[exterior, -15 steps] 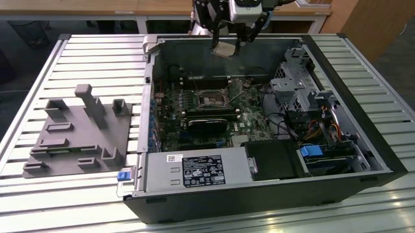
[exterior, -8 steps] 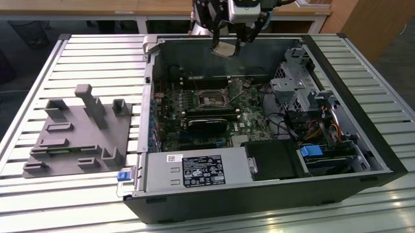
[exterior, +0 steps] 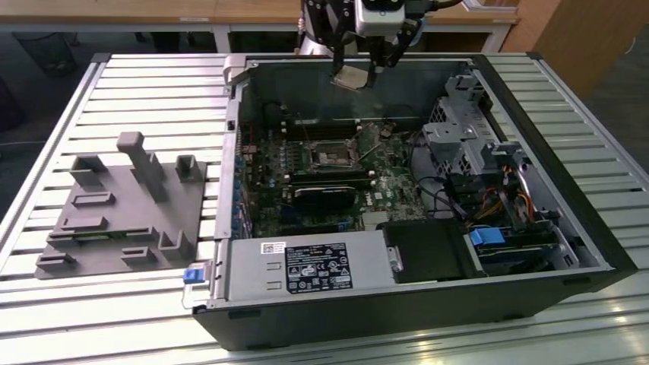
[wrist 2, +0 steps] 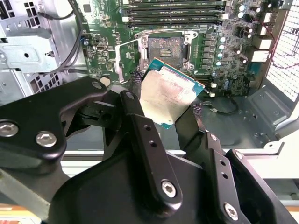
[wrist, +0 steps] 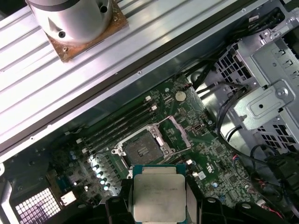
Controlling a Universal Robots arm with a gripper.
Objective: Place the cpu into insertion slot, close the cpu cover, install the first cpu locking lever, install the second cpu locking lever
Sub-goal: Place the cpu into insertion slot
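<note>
My gripper (exterior: 357, 70) hangs above the far wall of the open computer case, shut on the cpu (exterior: 352, 78), a flat square chip with a pale metal face. In the second wrist view the cpu (wrist 2: 170, 95) (wrist: 159, 193) sits tilted between the black fingers (wrist 2: 140, 121). The insertion slot (exterior: 330, 156) (wrist 2: 166, 46) (wrist: 140, 149) is a square black socket on the green board, uncovered and well below the chip. The cpu cover (wrist 2: 127, 58) (wrist: 180, 133), a thin silver frame, stands swung open beside the socket.
A silver drive cage (exterior: 466, 129) and cables line the case on the exterior view's right; a power supply (exterior: 304, 266) fills the near side. Long memory slots (wrist 2: 173, 14) run beside the socket. A grey fixture (exterior: 121, 205) stands on the slatted table (exterior: 102, 99).
</note>
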